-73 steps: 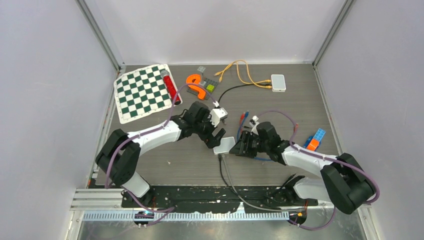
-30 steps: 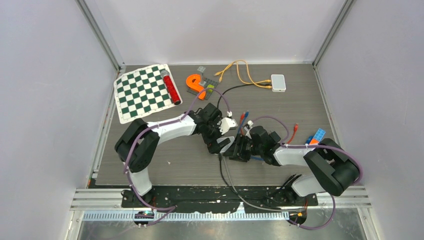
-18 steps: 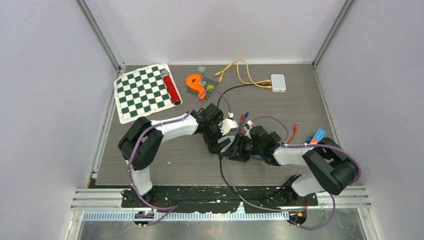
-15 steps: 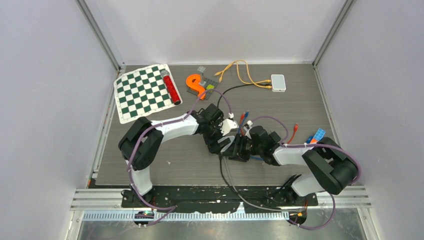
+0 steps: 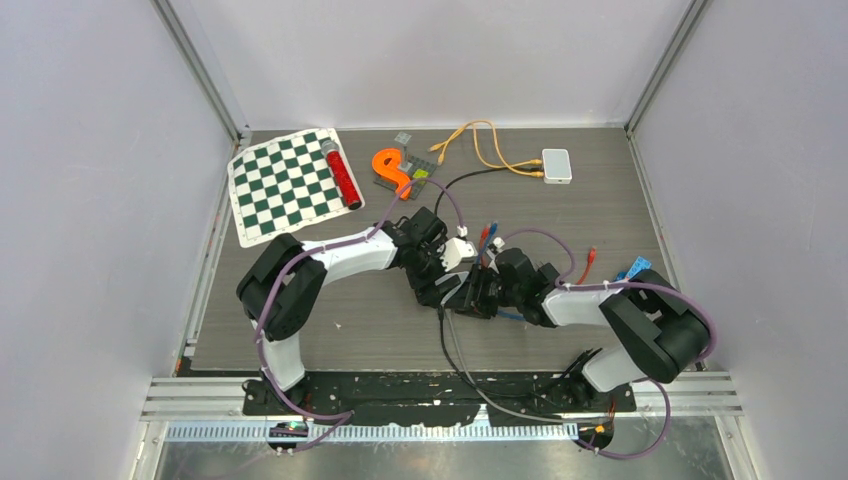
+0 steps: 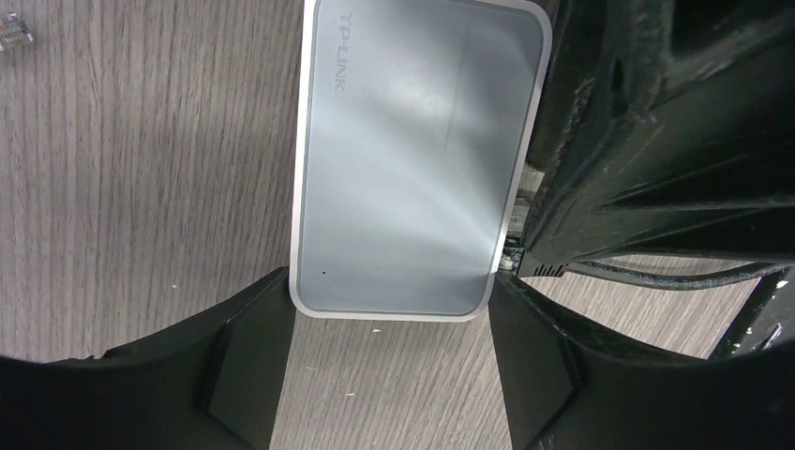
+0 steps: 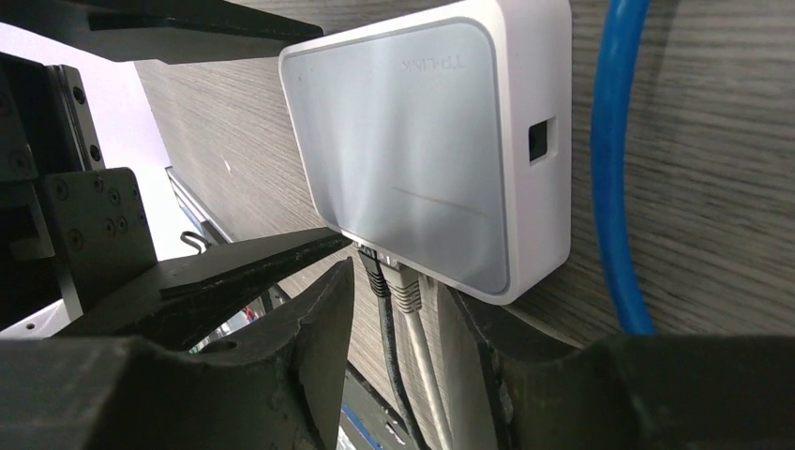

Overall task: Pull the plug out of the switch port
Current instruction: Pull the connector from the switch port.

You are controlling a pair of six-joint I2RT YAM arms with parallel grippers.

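My left claw (image 6: pixel 389 298) clamps the switch (image 6: pixel 412 159) by its sides on the worktop (image 6: pixel 141 187). My right claw (image 7: pixel 394 292), half-open, straddles the plugs (image 7: pixel 389 277), which exit toward 6 o'clock in its wrist view. I'd pull along that axis.

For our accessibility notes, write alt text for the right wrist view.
A white TP-Link switch lies on the wood-grain table, with a black cable and a grey cable plugged into its near edge, between the right arm's open jaws. A blue cable runs along its right side; the left arm's jaws hold its left end.
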